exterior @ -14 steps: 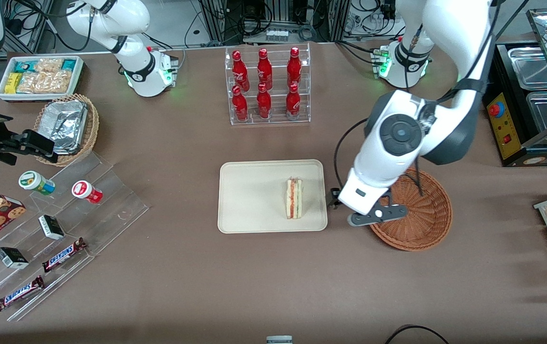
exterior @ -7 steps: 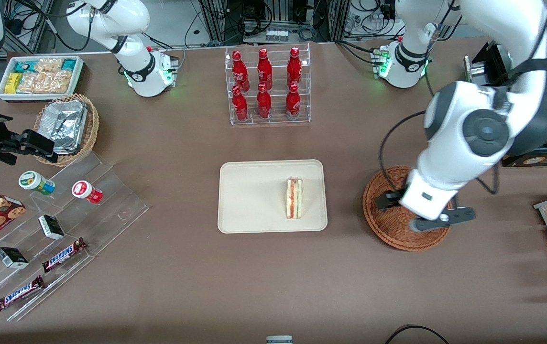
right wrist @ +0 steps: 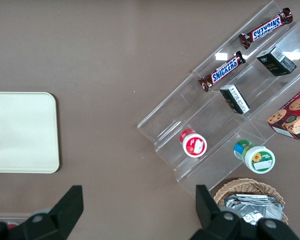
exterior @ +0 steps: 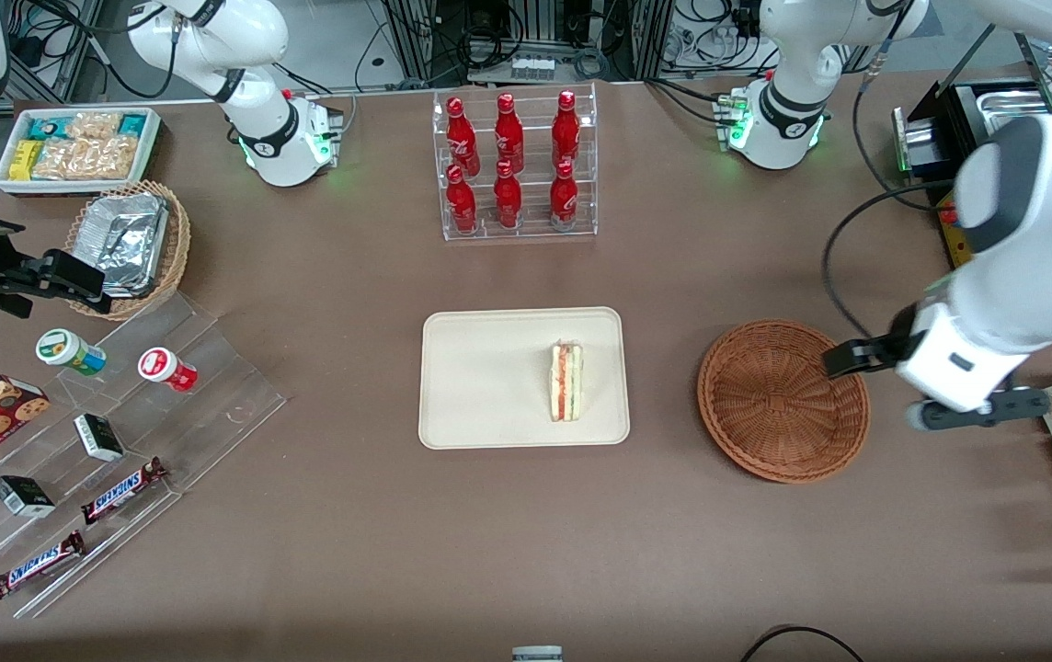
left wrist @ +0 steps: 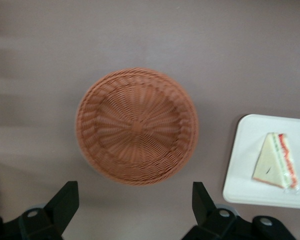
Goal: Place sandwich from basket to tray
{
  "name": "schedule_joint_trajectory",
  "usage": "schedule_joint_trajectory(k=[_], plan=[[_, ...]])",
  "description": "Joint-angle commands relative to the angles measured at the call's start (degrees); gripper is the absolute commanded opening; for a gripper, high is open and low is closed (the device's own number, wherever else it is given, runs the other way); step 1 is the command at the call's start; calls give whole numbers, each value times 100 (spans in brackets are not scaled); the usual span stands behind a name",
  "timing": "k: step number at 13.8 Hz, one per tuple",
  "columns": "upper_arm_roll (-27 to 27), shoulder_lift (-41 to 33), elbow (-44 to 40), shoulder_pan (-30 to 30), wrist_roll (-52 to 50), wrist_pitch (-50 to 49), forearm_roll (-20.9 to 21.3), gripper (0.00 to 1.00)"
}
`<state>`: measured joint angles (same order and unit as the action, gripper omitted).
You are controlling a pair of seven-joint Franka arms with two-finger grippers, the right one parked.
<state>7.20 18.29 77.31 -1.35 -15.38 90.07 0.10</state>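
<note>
1. The sandwich (exterior: 566, 382) is seen lying on the tray (exterior: 480, 377), centre frame.
2. The wicker basket (exterior: 783, 400) is left empty.
3. The gripper (left wrist: 135, 212), fingers spread and empty, has been withdrawn to the frame's right edge; the task is judged complete.

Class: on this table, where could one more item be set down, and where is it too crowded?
Free: the tray beside the sandwich; the empty basket; bare tabletop between tray and bottle rack. Crowded: the acrylic snack steps toward the parked arm's end. The open gripper hangs above the table beside the basket.
</note>
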Motion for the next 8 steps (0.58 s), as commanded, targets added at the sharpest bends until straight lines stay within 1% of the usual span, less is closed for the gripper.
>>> schedule_joint_trajectory(k=[1,4,6,8], plan=[[62,-211,-111,222,246,-446,-89,100],[62,-571,65,363,720,-770,-80,100],[54,-800,196,363,730,-1008,-37,100],[54,-1107,564,354,712,-1141,-28,100]])
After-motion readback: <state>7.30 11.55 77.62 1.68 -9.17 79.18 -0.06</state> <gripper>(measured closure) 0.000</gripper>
